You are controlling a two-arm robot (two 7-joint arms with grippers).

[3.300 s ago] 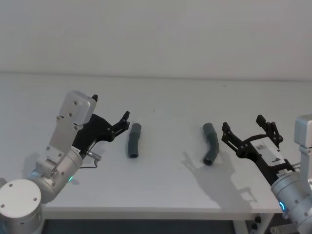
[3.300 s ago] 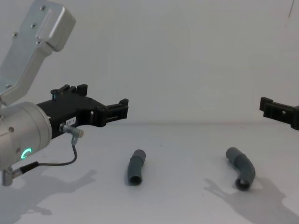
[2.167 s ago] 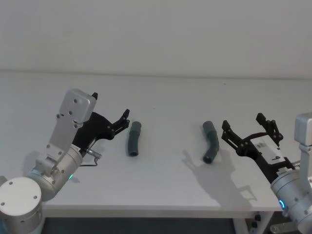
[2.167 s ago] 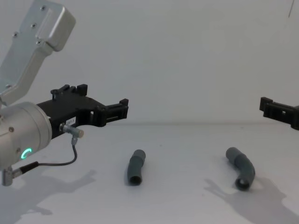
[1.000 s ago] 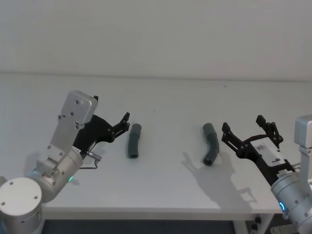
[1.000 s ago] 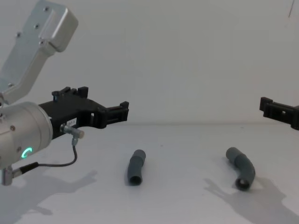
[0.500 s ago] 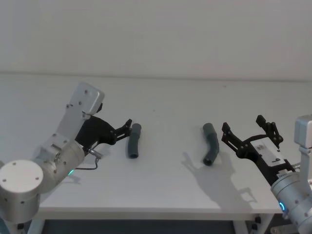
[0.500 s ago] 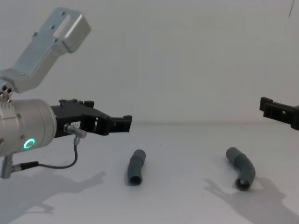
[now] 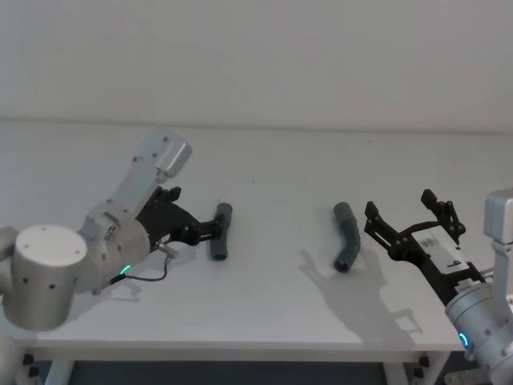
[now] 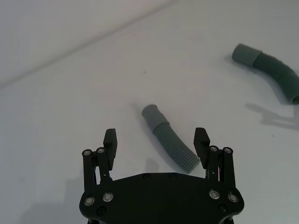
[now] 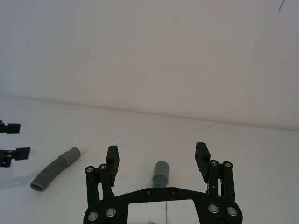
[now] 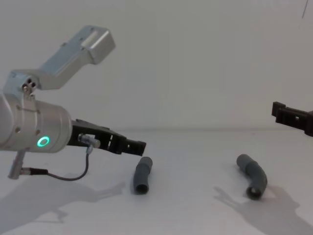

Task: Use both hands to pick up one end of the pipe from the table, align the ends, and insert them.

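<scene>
- Left gripper (image 10: 155, 136), jaws apart, hangs low just over the left pipe (image 12: 142, 175), which lies on the bench (image 9: 264, 305).
- Right gripper (image 9: 400, 204), jaws apart, hovers beside the right pipe (image 9: 349, 237), also on the bench.

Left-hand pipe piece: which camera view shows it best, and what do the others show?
Left wrist view: the left-hand pipe piece appears large in front of the open left gripper, ribs and cuff clear. Head view: small, beside that gripper. Chest view: side-on, open end visible. Right wrist view: distant.
</scene>
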